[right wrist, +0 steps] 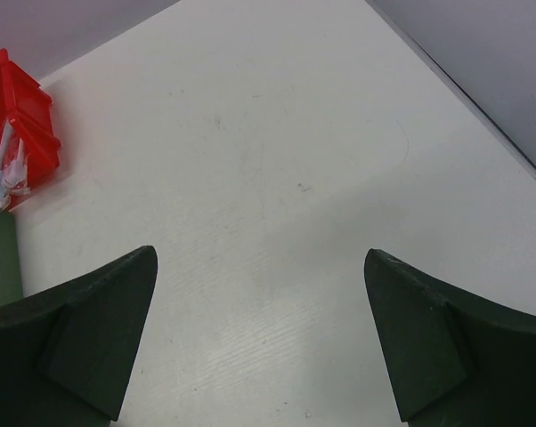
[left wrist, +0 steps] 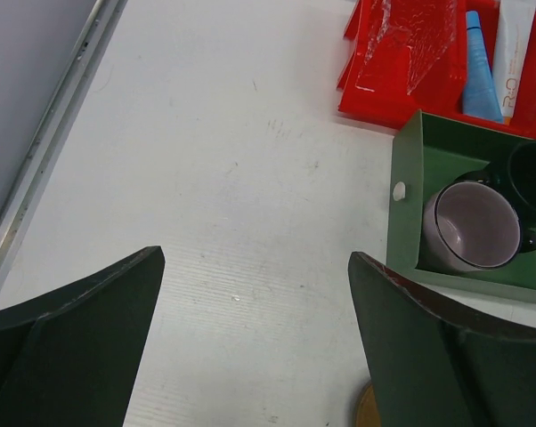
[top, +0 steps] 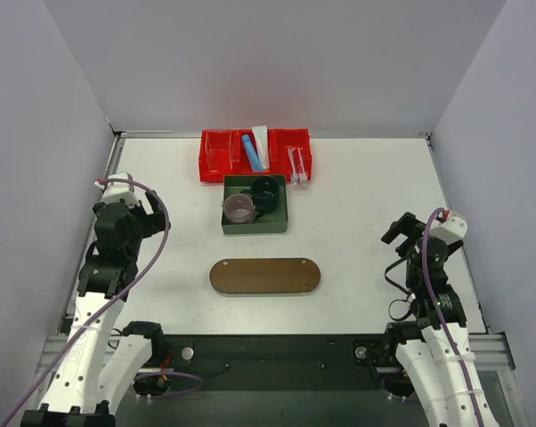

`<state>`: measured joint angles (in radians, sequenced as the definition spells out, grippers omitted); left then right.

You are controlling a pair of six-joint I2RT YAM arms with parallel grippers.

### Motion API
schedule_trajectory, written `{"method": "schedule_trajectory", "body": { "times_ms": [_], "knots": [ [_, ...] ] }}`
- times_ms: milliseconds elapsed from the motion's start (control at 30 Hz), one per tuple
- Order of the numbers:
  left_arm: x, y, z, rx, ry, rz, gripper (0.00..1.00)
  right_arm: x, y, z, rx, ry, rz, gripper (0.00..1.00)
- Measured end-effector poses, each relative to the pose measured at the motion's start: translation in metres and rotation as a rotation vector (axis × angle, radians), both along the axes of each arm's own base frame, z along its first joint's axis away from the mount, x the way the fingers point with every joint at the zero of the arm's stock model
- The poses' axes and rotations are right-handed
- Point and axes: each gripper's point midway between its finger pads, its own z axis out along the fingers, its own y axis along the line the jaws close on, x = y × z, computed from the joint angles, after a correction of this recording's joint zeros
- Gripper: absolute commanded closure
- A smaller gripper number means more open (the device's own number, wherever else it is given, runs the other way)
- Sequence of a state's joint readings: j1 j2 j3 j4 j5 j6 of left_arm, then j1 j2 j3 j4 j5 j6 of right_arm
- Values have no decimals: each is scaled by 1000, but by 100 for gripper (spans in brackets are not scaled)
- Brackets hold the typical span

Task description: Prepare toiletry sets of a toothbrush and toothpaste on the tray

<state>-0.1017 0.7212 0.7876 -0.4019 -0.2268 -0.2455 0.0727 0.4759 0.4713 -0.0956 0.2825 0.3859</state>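
The brown oval tray [top: 264,276] lies bare at the near middle of the table; a sliver of the tray [left wrist: 367,411] shows in the left wrist view. A blue tube [top: 249,151] and a white tube [top: 261,144] lie in the middle compartment of the red bin [top: 215,175]. Two toothbrushes [top: 296,165] lie in its right compartment. My left gripper [top: 148,213] hovers open at the left, far from them. My right gripper [top: 399,228] is open at the right. Both wrist views show only bare table between the fingers, left [left wrist: 255,267] and right [right wrist: 259,262].
A green square box [top: 255,228] stands between bin and tray, holding a pale mug [top: 239,209] and a dark mug [top: 266,189]. The bin's left compartment holds clear plastic [left wrist: 410,36]. Grey walls close in the table on three sides.
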Motion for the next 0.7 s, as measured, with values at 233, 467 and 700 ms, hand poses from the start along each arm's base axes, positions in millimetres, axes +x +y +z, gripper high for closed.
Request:
{"method": "schedule_trajectory", "body": {
  "times_ms": [233,467,700],
  "knots": [
    [4,-1,-11,-5,40,4,4,-3,0,-1,0,17,0,6],
    [10,-7,-20,-9,75,-29,4,-4,5,12,15,0,24,9],
    [13,-20,-27,-2,98,-84,9,-3,9,29,15,13,49,12]
  ]
}}
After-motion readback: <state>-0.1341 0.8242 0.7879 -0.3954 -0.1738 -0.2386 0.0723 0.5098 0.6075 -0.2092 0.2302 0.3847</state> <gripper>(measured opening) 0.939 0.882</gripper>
